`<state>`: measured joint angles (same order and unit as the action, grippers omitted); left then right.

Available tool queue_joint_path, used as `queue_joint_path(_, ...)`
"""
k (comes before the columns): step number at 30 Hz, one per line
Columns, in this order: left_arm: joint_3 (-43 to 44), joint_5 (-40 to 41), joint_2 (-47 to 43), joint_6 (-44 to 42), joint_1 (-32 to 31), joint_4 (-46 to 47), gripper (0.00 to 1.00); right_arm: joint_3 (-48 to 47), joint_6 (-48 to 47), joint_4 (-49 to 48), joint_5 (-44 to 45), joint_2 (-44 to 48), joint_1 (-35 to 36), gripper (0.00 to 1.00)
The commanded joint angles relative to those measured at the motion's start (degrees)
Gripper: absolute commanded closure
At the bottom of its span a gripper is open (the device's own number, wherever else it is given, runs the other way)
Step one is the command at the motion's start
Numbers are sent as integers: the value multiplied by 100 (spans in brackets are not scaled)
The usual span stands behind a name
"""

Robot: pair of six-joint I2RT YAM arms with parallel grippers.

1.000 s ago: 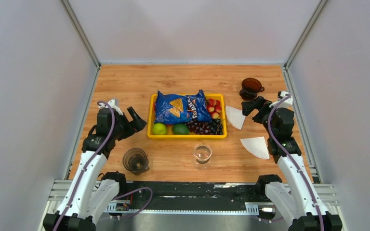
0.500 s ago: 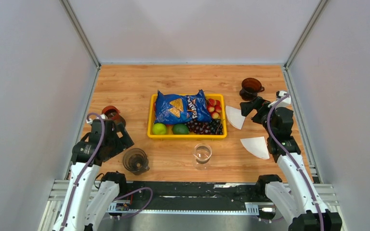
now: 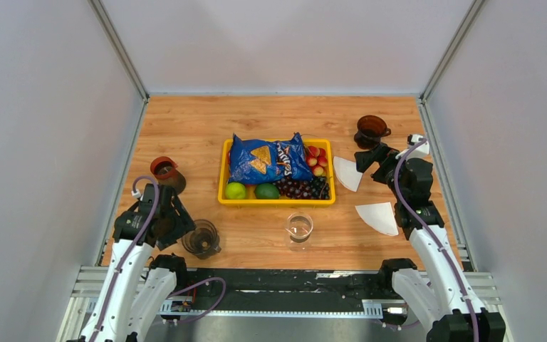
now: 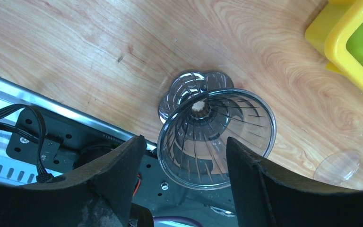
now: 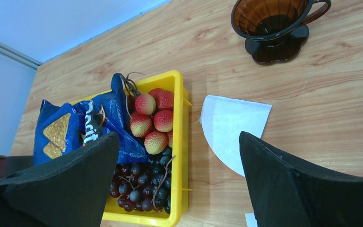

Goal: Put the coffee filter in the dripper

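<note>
- While neither arm holds anything, the coffee filter (image 5: 234, 130) I would go for lies flat on the wood, just right of the yellow tray (image 5: 185, 156) and near the brown dripper (image 5: 276, 26).
- A second filter (image 3: 379, 216) lies nearer the bases, beside the right arm.
- My right gripper (image 5: 176, 139) is spread wide and empty, above the tray's edge and the far filter.
- My left gripper (image 4: 184, 142) is also wide apart and empty. The clear dripper (image 4: 216, 137) shows between its fingers, but I cannot tell how far below.
- I judge the filter to be thin paper: almost weightless, limp, easy to crease or tear, and hard to pinch because it lies flush on the table.
- I would take it at a straight edge or near the pointed corner, where the folded layers are stiffest, or slide one finger under the curved rim.
- Seen from the right wrist, the fan's pointed corner faces away from the tray, toward the table's right side, and the curved mouth faces the tray.
- Its long axis seems to run from that corner to the curved rim, roughly across the table, so the point must turn downward before seating.
</note>
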<state>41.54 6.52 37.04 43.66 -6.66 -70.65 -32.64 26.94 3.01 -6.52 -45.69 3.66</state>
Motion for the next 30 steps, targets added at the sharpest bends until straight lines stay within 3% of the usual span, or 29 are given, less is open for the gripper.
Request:
queue_joint_path(1,-49,30,-45,345,15,158,30,-41,13,-101,41,46,-16,0)
queue_joint_path(7,-263,92,-110,686,9,380,36,-51,-4,-80,105,113,-15,0)
queue_joint_path(30,-368,600,372,1207,-120,342,43,-58,9,-40,232,126,-16,0)
